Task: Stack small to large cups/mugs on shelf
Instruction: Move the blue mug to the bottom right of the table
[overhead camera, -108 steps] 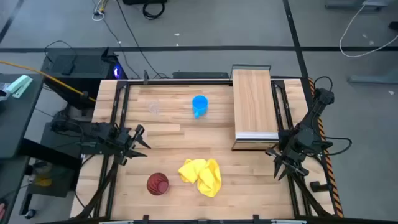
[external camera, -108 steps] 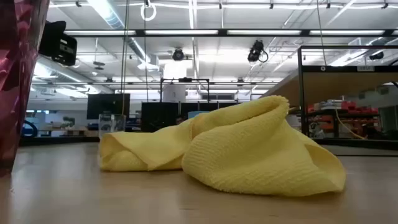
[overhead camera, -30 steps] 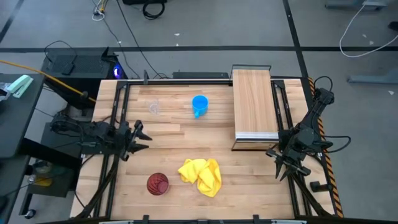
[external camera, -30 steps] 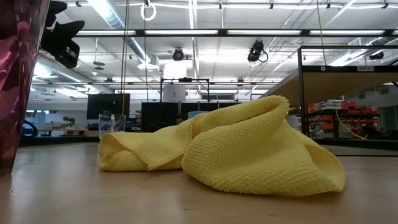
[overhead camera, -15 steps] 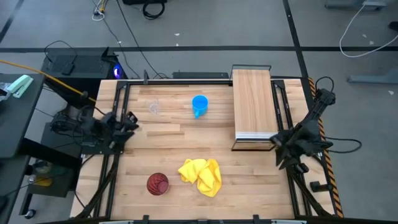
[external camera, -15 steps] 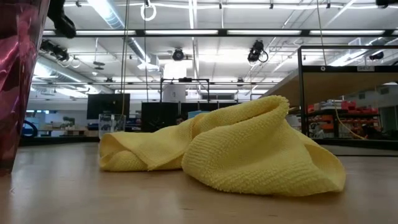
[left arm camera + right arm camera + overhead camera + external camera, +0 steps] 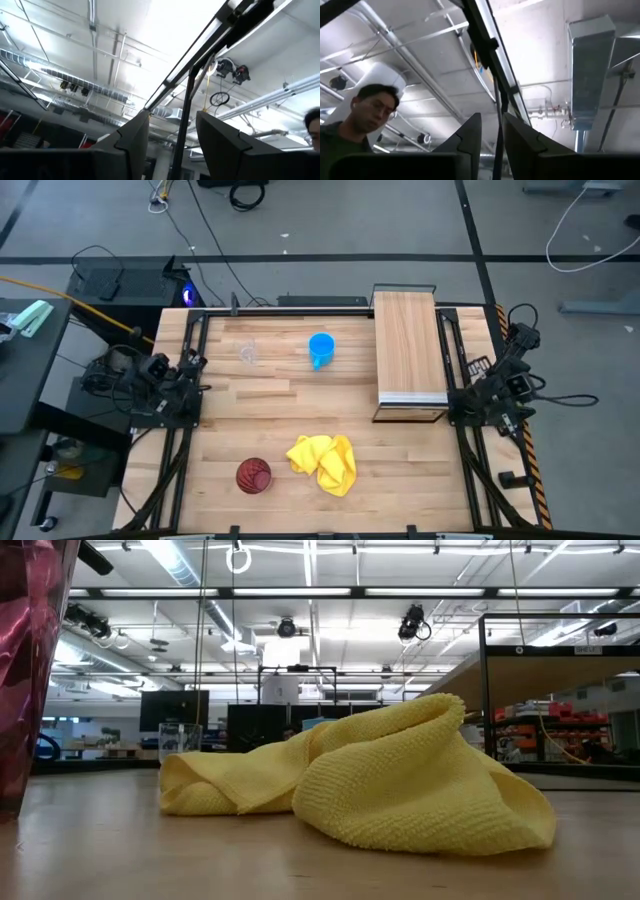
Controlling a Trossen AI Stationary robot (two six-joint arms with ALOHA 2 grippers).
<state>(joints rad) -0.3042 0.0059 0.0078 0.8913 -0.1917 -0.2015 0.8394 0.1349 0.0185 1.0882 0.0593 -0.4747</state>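
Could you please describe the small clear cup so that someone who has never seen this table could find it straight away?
Start at the wooden tabletop and find the bright blue mug near its far edge. Just left of that mug, apart from it, stands the small clear plastic cup. It is the only see-through vessel, nearly blending into the wood, unlike the blue mug and the dark red tumbler at the near edge.

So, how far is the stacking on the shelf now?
Nothing looks done: the shelf carries no cup. The clear cup, the blue mug and the red tumbler stand apart on the table. Nothing is in hand: the left gripper and the right gripper sit at the table's sides, pointing up, jaws empty. All three placements remain.
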